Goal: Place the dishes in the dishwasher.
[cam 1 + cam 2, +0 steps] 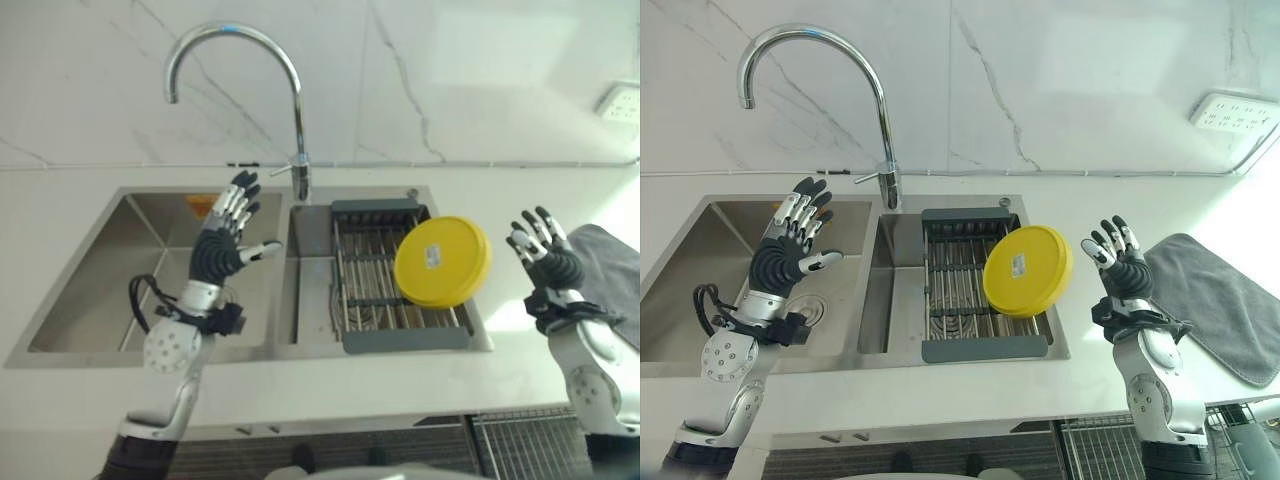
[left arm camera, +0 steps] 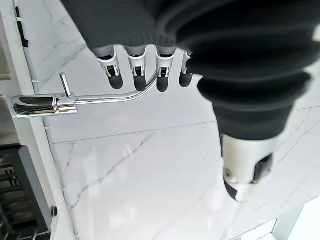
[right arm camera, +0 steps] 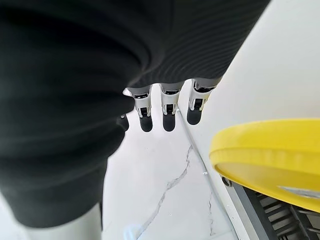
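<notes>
Yellow plate (image 1: 1027, 271) leans in the sink rack (image 1: 980, 349) at frame centre, untouched; left hand (image 1: 792, 250) and right hand (image 1: 1120, 266) hover beside it, fingers spread, empty, so nothing's loaded yet

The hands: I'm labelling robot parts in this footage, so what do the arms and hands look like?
Both arms are silver-grey, with a round perforated disc at the joint. The left hand and right hand have silver fingers with dark tips, and a dark ribbed cover over the back and wrist. A black block sits below each wrist.
</notes>
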### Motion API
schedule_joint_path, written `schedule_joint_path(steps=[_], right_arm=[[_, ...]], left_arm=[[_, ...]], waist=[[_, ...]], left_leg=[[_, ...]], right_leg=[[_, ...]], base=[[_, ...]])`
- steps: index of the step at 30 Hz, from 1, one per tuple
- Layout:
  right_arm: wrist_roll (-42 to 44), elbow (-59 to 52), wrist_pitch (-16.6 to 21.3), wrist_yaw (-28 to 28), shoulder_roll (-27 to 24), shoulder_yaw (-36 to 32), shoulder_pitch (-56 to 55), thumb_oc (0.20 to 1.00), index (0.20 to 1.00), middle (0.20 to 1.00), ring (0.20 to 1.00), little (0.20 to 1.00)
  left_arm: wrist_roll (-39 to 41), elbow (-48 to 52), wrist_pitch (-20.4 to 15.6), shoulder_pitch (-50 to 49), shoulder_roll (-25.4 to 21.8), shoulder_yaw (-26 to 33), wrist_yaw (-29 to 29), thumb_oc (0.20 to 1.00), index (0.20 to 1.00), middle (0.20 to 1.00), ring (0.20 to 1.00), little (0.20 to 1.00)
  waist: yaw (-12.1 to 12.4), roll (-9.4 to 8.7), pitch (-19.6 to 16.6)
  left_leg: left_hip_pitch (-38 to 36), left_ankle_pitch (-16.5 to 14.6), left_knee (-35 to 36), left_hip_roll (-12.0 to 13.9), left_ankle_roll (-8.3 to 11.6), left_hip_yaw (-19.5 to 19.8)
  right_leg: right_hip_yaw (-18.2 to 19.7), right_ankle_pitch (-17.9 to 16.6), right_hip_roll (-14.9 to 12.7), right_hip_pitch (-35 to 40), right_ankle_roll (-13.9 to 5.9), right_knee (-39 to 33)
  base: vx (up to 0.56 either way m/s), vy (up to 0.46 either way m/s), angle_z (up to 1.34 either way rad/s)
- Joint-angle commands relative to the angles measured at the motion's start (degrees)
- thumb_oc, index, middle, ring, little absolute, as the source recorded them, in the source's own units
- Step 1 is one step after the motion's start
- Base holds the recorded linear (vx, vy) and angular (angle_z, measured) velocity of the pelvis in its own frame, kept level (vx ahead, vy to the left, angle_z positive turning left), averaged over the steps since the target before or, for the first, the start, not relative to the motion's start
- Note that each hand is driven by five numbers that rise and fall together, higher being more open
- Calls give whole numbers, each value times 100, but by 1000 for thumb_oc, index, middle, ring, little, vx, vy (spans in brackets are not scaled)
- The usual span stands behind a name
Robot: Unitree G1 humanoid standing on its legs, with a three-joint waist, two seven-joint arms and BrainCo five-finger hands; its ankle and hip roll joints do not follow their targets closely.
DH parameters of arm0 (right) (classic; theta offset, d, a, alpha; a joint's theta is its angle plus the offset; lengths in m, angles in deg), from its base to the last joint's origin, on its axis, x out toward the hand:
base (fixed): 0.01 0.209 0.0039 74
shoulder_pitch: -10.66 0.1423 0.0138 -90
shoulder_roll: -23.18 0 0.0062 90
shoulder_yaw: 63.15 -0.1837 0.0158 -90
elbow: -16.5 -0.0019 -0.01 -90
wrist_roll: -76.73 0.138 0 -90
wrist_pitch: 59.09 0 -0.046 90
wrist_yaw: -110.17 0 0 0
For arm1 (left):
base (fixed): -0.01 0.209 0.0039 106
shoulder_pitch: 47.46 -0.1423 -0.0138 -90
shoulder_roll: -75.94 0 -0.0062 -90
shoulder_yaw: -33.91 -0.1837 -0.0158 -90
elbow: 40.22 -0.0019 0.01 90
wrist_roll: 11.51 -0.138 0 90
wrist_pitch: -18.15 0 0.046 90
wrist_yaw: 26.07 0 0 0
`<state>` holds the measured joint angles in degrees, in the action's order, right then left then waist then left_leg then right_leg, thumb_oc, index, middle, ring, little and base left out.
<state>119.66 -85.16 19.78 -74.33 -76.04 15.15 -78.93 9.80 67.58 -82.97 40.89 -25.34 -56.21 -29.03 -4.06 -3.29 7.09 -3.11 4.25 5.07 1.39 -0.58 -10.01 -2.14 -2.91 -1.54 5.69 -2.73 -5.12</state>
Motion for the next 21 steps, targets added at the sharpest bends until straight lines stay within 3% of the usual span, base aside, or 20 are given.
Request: schedule_joint_path(steps=[1, 12, 21], right_arm=[[118, 107, 109, 37, -259, -170, 346, 1000, 1000, 1000, 1000, 1000], [325, 322, 64, -176, -170, -213, 383, 1000, 1000, 1000, 1000, 1000], [350, 649, -245, -142, -78, -89, 326, 1000, 1000, 1000, 1000, 1000]], left_arm=[[-64, -60, -208, 264, -136, -21, -56, 1000, 1000, 1000, 1000, 1000], [-86, -106, -198, 316, -189, -24, -91, 1000, 1000, 1000, 1000, 1000], [-141, -141, -219, 358, -176, -39, -61, 1000, 1000, 1000, 1000, 1000]], waist=[[90, 46, -217], [83, 52, -196], [90, 54, -206]], left_leg=[[-320, -703, -7, 290, 198, -1], [-329, -716, -7, 290, 183, -25], [-343, -699, -7, 250, 165, 56]], right_leg=[[-413, 216, -193, -20, -395, 12], [-413, 202, -176, -21, -408, 12], [-378, 207, -134, 18, -382, 12]], base=[[-34, -7, -1], [-34, -2, 0], [-10, 1, 0]])
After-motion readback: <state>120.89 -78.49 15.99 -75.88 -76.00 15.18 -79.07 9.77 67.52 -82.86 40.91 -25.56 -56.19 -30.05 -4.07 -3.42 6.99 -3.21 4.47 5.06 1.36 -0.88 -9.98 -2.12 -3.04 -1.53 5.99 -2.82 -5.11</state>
